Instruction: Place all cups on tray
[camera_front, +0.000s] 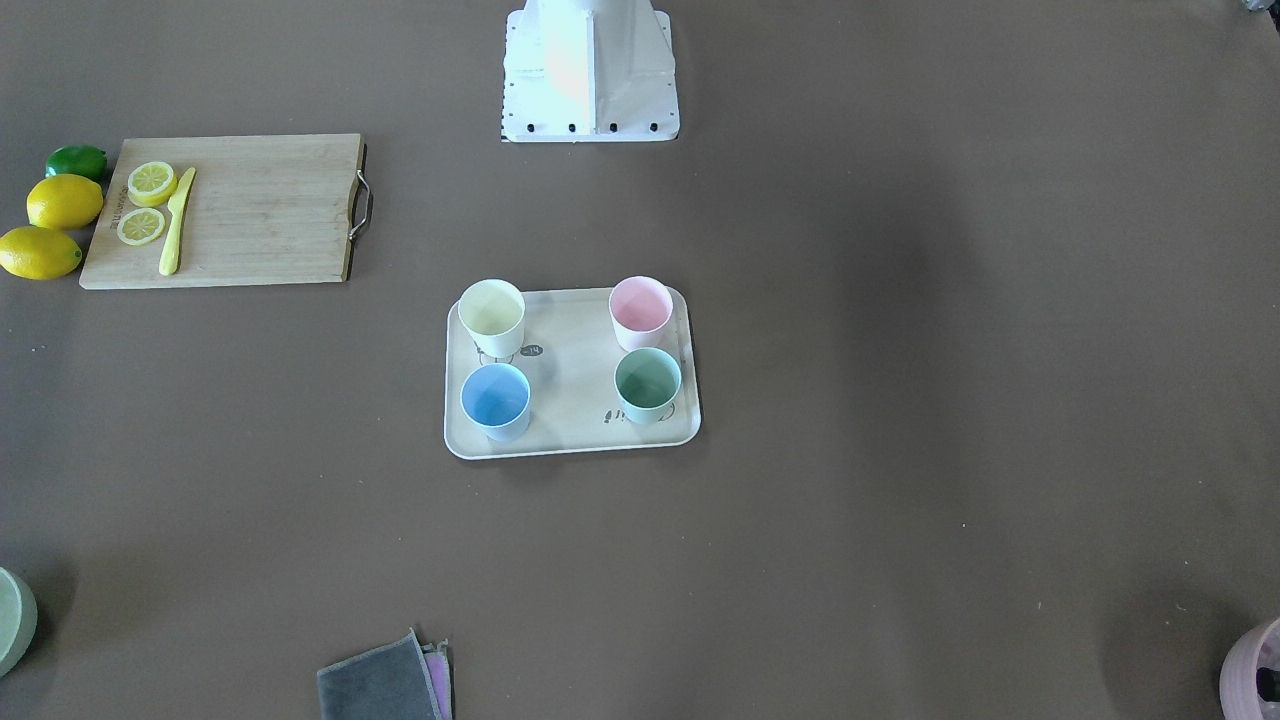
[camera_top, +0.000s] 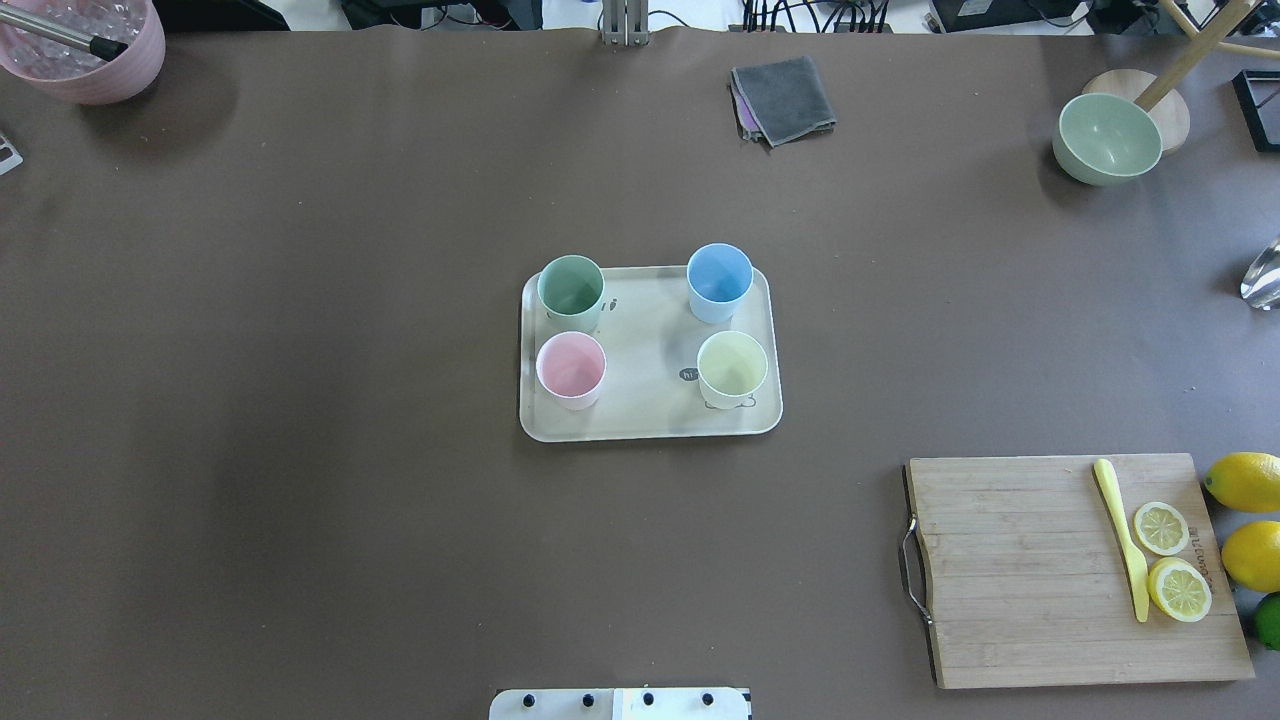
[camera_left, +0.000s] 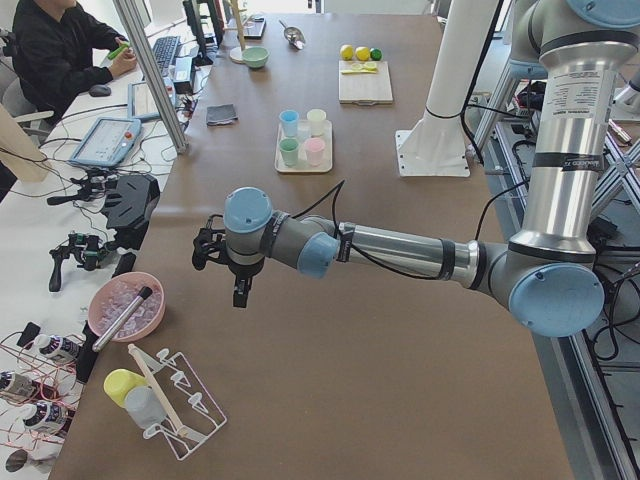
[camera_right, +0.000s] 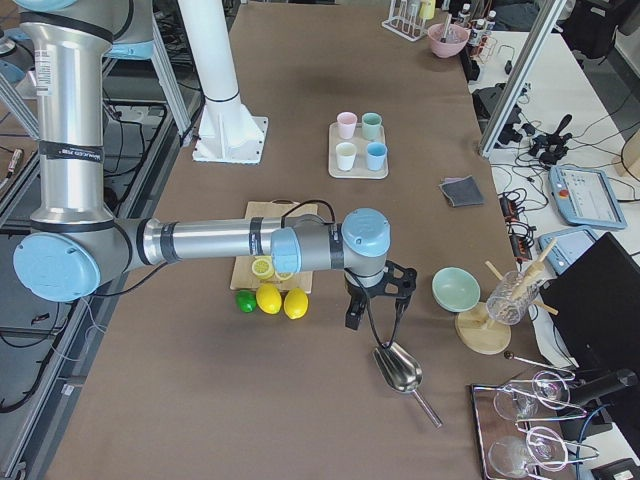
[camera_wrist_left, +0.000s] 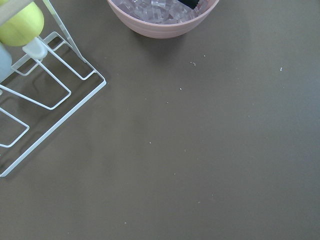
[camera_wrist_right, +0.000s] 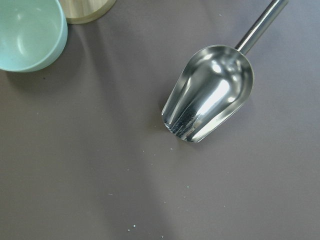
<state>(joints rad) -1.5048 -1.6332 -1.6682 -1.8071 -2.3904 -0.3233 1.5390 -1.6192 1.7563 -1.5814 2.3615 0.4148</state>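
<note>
The beige tray lies at the table's middle, also in the front view. All four cups stand upright on it, one near each corner: mint green, light blue, light pink, pale yellow. My left gripper hangs over the table's left end, far from the tray. My right gripper hangs over the right end, above a steel scoop. Both show only in the side views, and both are open. Neither holds a cup.
A wooden cutting board with lemon slices and a yellow knife lies right of the tray, with lemons beside it. A green bowl, a grey cloth, a pink bowl of ice and a wire rack stand at the edges.
</note>
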